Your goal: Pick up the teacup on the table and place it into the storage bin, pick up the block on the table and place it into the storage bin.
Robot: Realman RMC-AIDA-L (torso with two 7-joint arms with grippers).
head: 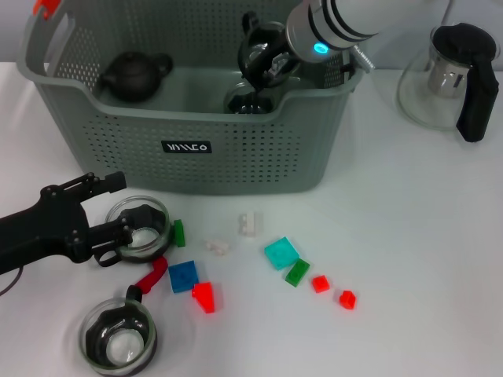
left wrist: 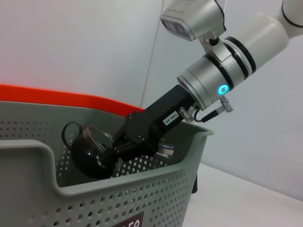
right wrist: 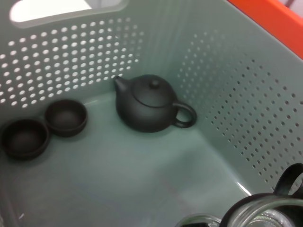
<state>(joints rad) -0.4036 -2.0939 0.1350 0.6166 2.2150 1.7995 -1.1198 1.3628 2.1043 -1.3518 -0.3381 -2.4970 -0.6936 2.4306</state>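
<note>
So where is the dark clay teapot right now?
In the head view the dark clay teapot sits inside the grey perforated storage bin, at its left end, away from the right gripper reaching in at the other end.

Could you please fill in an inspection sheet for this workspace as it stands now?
Surface: white table, no spills seen.
Job's things: storage bin at the back; one glass teacup held inside it; two table teacups and scattered blocks in front.
Clutter: teapot and two small dark cups in the bin; glass pitcher beside it.
Grippers: right pincer in the bin, shut on the teacup; left pincer open at a table teacup.
Cables: short lead at the right wrist.
Surroundings: pale wall.
</note>
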